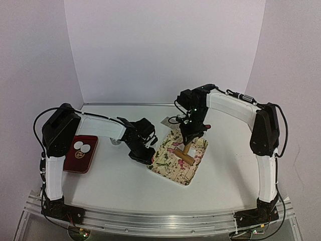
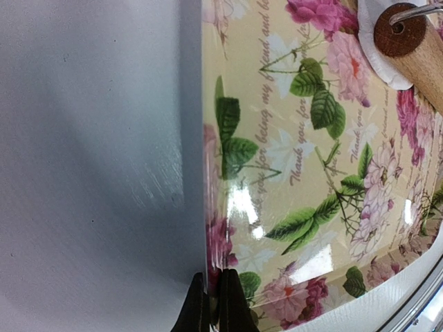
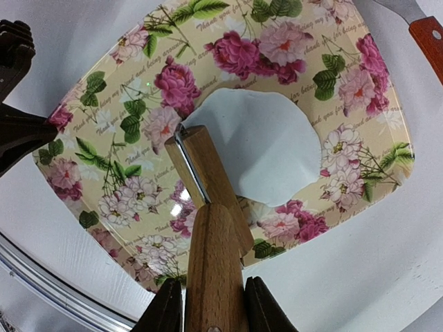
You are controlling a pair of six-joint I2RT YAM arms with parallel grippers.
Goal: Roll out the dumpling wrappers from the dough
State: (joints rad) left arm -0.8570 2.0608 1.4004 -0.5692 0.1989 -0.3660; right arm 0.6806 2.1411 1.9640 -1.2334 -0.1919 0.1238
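Left claw [image 2: 214, 304] is closed tight, its two dark fingertips pinching the left rim of the floral tray [image 2: 291, 207] – nothing else is in its grip. The tray lies flat on the white desk [image 1: 120, 186], a little right of the middle.

The right claw [image 3: 214, 312] reaches down over the same tray from the far side. Its fingers [image 3: 166, 311] are part-way closed on either side of the wooden handle of a roller [image 3: 211, 228], and they have firm hold of it. The roller's short wooden barrel sits at the end of a metal frame, and its tip rests at the edge of the dough [image 3: 270, 149]. This is a thin white sheet with an uneven outline, spread flat on the flower pattern near the tray's middle.

Two dumpling wrappers [image 1: 82, 147] – small white discs lying just beside each other – sit on a red tray [image 1: 80, 163] at the left side of the desk. They are close to the left arm's elbow and well apart from the floral tray.

A flat metal tool with a red-brown handle [image 3: 428, 33] lies on the desk just beyond the floral tray's far right corner.
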